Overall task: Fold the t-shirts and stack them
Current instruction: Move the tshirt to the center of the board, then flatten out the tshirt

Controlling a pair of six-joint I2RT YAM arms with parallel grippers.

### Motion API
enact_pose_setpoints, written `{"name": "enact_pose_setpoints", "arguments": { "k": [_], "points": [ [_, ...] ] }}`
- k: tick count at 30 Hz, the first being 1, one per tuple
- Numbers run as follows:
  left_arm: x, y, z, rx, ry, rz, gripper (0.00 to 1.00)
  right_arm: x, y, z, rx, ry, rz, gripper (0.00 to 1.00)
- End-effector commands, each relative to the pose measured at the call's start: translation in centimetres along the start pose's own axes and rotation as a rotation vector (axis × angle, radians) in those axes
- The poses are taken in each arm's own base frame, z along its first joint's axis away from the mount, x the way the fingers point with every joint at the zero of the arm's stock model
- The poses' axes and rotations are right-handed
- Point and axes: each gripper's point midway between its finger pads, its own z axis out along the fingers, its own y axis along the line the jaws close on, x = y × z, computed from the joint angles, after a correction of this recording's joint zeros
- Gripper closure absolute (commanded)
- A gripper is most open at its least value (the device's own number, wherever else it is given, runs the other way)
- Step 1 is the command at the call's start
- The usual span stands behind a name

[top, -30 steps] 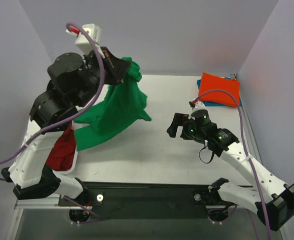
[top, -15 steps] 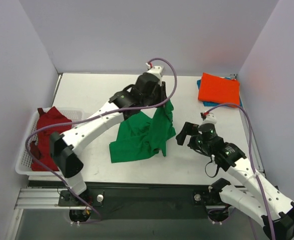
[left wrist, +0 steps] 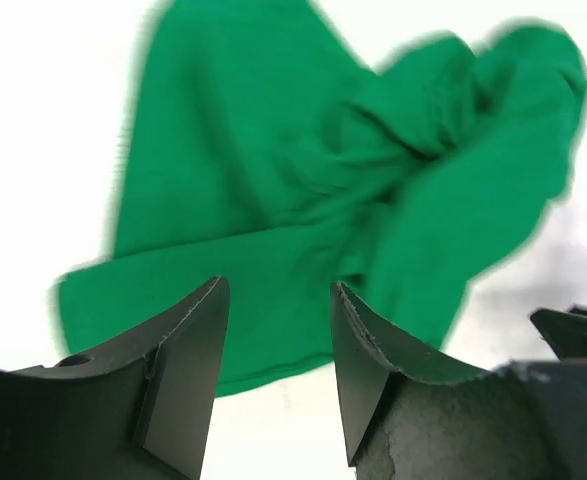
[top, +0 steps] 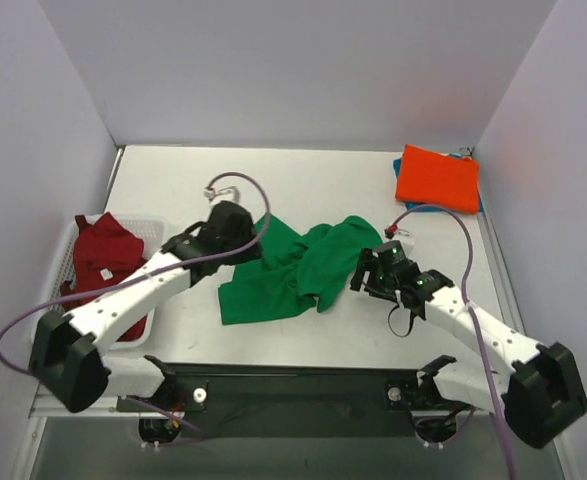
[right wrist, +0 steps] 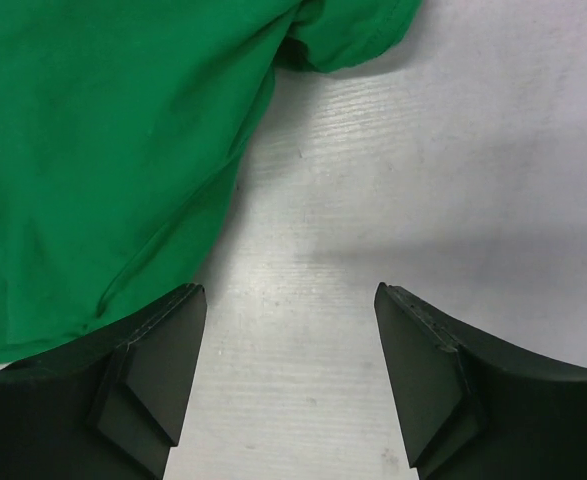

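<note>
The bright green t-shirt (top: 295, 268) lies crumpled in a heap on the middle of the table. My left gripper (top: 251, 252) is at its left edge, open and empty; in the left wrist view the green t-shirt (left wrist: 313, 190) spreads beyond the gripper (left wrist: 278, 335). My right gripper (top: 361, 274) is at the heap's right edge, open. In the right wrist view that gripper (right wrist: 288, 345) is over bare table, with the green cloth (right wrist: 103, 150) to its left. An orange-red t-shirt (top: 436, 178) lies folded at the back right on a blue one (top: 479, 204).
A white slatted basket (top: 159, 222) stands at the left edge with a dark red t-shirt (top: 103, 255) bunched inside. Grey walls close the table on the left, back and right. The left arm stretches across the front left of the table.
My left gripper has opened and let go of the green t-shirt, which dropped from hanging into a heap. The left arm moved down toward the table. My right gripper moved up to the shirt's right edge.
</note>
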Motion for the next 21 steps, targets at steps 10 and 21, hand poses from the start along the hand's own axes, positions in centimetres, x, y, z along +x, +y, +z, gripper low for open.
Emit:
{"name": "enact_pose_setpoints", "arguments": {
  "k": [10,21],
  "points": [
    [7.4,13.7,-3.8,-0.29,-0.068,-0.279,0.48,-4.4,-0.7,4.5,-0.045,-0.07,0.174,0.32],
    [11.6,14.0,-1.3,-0.23,0.018,-0.31,0.53,-4.8,-2.4,7.2,-0.024,-0.089,0.263,0.37]
  ]
}}
